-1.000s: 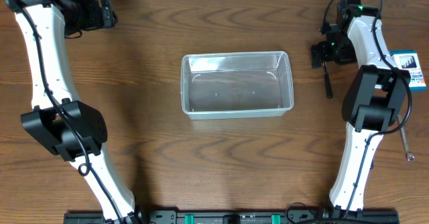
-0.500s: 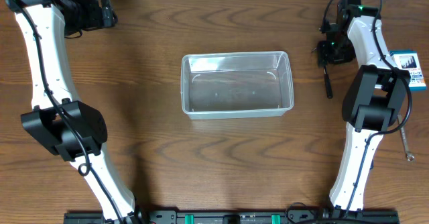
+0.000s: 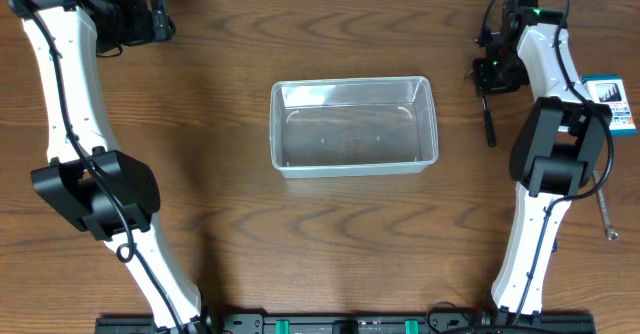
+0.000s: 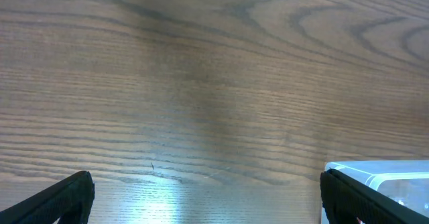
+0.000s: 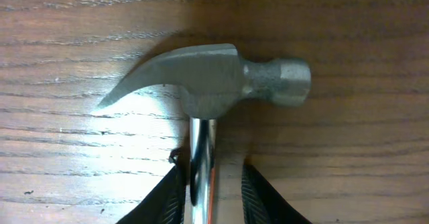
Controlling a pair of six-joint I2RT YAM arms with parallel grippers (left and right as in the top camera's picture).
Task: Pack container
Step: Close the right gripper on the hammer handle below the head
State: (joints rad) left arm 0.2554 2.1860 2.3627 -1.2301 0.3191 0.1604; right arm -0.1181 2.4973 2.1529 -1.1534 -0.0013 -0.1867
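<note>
Presently, the container (image 3: 354, 126) stood on the wooden table (image 3: 230, 224) at mid-table, upright and with nothing seen in it. In the left wrist view one rounded corner of it (image 4: 395, 174) showed at the lower right.

The left gripper (image 3: 160, 19) sat at the far left corner of the table, well apart from the container. Its jaws were spread wide over bare wood, with one fingertip (image 4: 64, 194) at each lower corner of the left wrist view and nothing between them.

The right gripper (image 3: 487, 74) was at the far right, down over a claw hammer (image 5: 214, 83) that lay flat on the table, its dark handle (image 3: 489, 124) pointing toward the near edge. The jaws stood narrow, one finger (image 5: 171, 190) on either side of the shaft just below the head. A strip of table showed between the shaft and one finger, so the grip was not closed.

A small blue-and-white box (image 3: 612, 102) and a slim metal tool (image 3: 605, 209) lay near the right edge.
</note>
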